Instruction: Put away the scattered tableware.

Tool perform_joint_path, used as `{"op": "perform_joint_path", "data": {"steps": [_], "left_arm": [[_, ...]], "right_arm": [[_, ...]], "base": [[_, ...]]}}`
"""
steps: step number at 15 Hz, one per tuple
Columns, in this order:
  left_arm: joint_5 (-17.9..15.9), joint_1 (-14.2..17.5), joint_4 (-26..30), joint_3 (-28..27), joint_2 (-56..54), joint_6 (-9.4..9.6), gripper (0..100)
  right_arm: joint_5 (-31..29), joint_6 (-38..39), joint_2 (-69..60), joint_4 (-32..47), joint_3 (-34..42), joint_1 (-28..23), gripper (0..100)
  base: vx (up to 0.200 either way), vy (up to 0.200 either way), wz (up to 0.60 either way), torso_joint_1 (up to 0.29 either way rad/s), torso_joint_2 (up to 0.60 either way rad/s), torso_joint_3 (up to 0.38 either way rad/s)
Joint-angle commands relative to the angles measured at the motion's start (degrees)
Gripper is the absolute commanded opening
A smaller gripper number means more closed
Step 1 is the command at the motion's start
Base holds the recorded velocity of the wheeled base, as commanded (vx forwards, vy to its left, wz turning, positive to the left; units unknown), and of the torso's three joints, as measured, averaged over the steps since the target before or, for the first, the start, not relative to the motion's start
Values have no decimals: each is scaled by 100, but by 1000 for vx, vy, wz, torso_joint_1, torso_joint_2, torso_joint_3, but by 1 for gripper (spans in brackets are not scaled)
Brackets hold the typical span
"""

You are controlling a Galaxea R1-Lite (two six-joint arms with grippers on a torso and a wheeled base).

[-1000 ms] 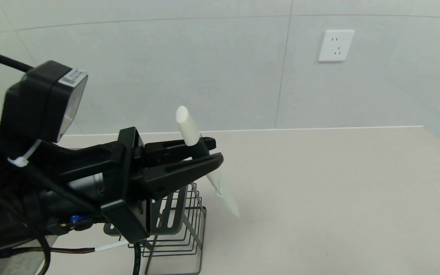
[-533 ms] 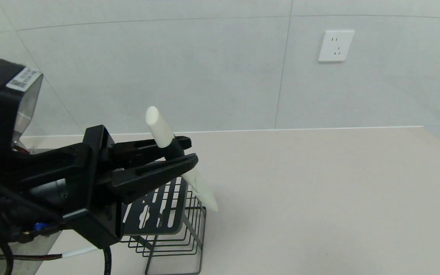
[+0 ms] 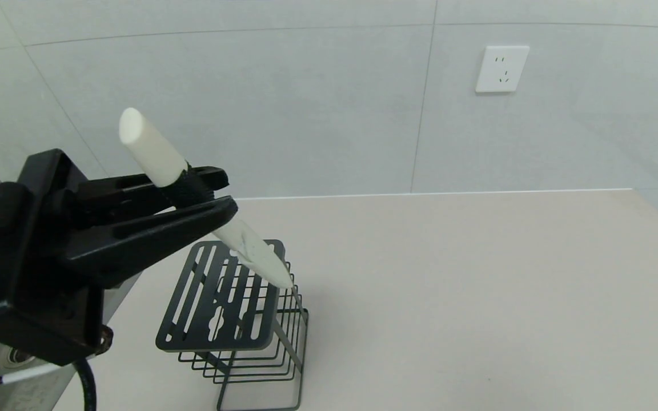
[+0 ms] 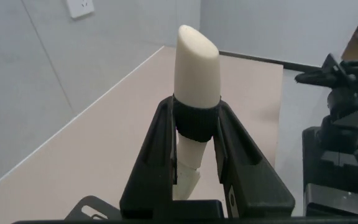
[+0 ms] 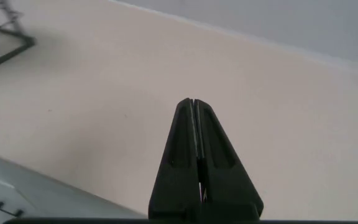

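My left gripper [image 3: 206,191] is shut on a white ceramic knife [image 3: 152,147], clamping it at the black collar between handle and blade. The handle points up and left; the blade [image 3: 255,257] slants down to the right, its tip just above the slotted top of a black wire knife rack [image 3: 220,297] on the beige counter. In the left wrist view the knife handle [image 4: 197,62] stands up between the closed fingers [image 4: 160,149]. My right gripper [image 5: 194,106] is shut with nothing in it, hovering over bare counter.
The beige counter [image 3: 477,285] stretches to the right of the rack with free room. A grey tiled wall with a white socket [image 3: 502,68] stands behind. A sink edge [image 3: 15,388] lies at the lower left. A corner of the rack [image 5: 2,34] is in the right wrist view.
My left arm has moved left and upward with the knife, tilting it more. The blade tip has come from right of the rack to just over its slotted top.
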Motion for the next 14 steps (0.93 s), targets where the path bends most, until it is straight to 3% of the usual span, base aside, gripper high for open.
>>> {"op": "perform_joint_path", "data": {"steps": [1,4,6,7,10,14], "left_arm": [[-7,105,318,-197,-202,224,0],[10,184,801,-293,-466,303,0],[-34,474,810,-522,-220,813,0],[-60,483,819,-575,-150,874,0],[-377,483,766,-654,246,883,0],[-420,500,810,-654,360,865,0]], "right_arm": [[-663,-13,-13,253,-13,0,0],[-654,304,-13,218,-4,0,0],[-654,304,-13,218,-4,0,0],[-654,312,-13,218,-4,0,0],[-645,312,-13,218,-4,0,0],[-645,312,-13,218,-4,0,0]], "base": [[0,0,0,0,0,0],[0,0,0,0,0,0],[0,0,0,0,0,0],[0,0,0,0,0,0],[0,0,0,0,0,0],[0,0,0,0,0,0]]}}
